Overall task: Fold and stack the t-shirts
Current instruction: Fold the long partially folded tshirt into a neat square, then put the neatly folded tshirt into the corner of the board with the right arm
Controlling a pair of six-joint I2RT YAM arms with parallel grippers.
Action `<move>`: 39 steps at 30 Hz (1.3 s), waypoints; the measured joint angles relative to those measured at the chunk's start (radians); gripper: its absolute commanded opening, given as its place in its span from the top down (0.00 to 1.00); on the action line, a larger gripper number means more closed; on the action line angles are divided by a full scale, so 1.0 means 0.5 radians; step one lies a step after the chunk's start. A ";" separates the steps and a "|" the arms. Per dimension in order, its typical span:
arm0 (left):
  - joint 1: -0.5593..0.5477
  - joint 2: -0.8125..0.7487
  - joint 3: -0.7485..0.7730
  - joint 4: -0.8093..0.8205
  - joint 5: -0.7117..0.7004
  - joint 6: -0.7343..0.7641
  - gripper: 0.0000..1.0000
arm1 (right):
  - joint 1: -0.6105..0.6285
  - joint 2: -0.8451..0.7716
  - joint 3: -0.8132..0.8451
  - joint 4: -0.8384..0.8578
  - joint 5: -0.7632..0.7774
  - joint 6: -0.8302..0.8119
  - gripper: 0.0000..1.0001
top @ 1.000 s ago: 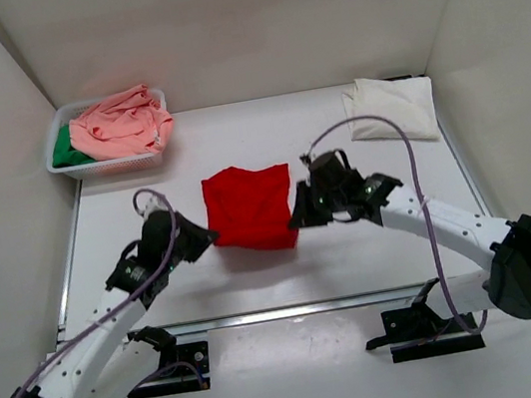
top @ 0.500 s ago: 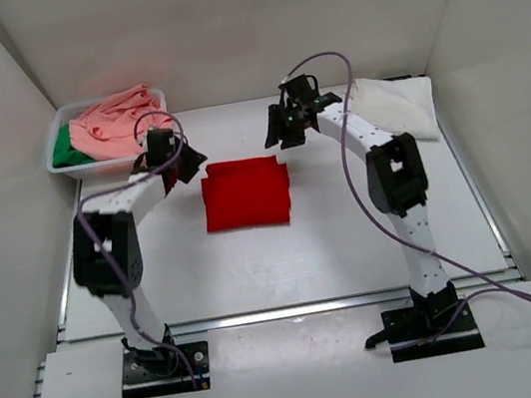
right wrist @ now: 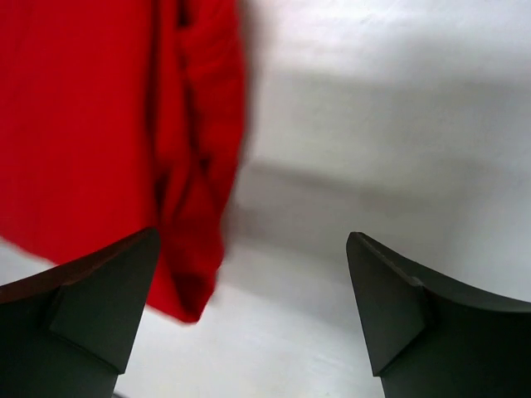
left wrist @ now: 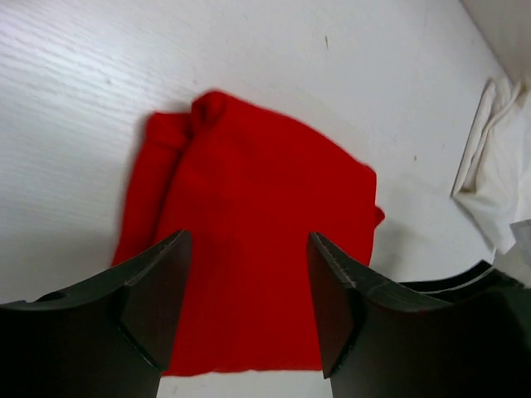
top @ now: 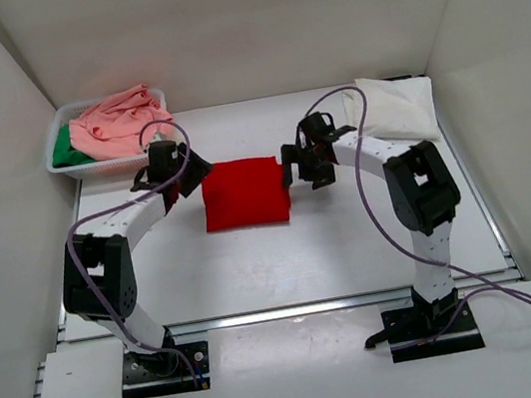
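A bright red t-shirt (top: 244, 193) lies folded into a rectangle in the middle of the table, also filling the left wrist view (left wrist: 249, 249) and the left side of the right wrist view (right wrist: 99, 141). My left gripper (top: 188, 171) hovers just off its left edge, open, nothing between the jaws (left wrist: 247, 298). My right gripper (top: 299, 168) hangs open by its right edge (right wrist: 253, 282), over bare table. A cream-white t-shirt (top: 392, 106) lies folded at the back right. Salmon-pink (top: 122, 123) and green (top: 66, 150) t-shirts sit bunched in the basket.
A white mesh basket (top: 107, 165) stands at the back left corner. White walls close in the table on three sides. The arm bases are bolted at the near edge, with cables looping above both arms.
Both grippers let go of the red t-shirt, which now lies folded flat. They opened and came back from the far side to hang close beside its left and right edges.
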 measured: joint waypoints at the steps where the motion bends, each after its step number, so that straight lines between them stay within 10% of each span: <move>1: -0.027 -0.021 -0.034 0.005 -0.001 0.018 0.31 | 0.006 -0.065 -0.096 0.061 -0.043 0.022 0.06; 21: -0.118 0.450 0.165 -0.347 -0.108 0.152 0.40 | 0.010 0.132 -0.382 1.194 -0.835 0.834 0.01; 23: -0.117 0.450 0.165 -0.347 -0.108 0.153 0.39 | 0.004 0.185 -0.413 1.378 -0.957 0.947 0.33; 25: -0.115 0.450 0.165 -0.348 -0.105 0.153 0.40 | 0.004 0.231 -0.454 1.502 -1.046 1.026 0.91; 26: -0.115 0.450 0.166 -0.349 -0.102 0.156 0.40 | 0.000 0.253 -0.469 1.529 -1.079 1.058 0.99; 32: -0.106 0.444 0.173 -0.375 -0.043 0.190 0.38 | -0.102 0.337 -0.229 1.115 -1.164 0.862 1.00; 39: -0.088 0.405 0.158 -0.482 0.020 0.241 0.37 | -0.461 0.619 1.132 -0.036 -0.733 -0.058 1.00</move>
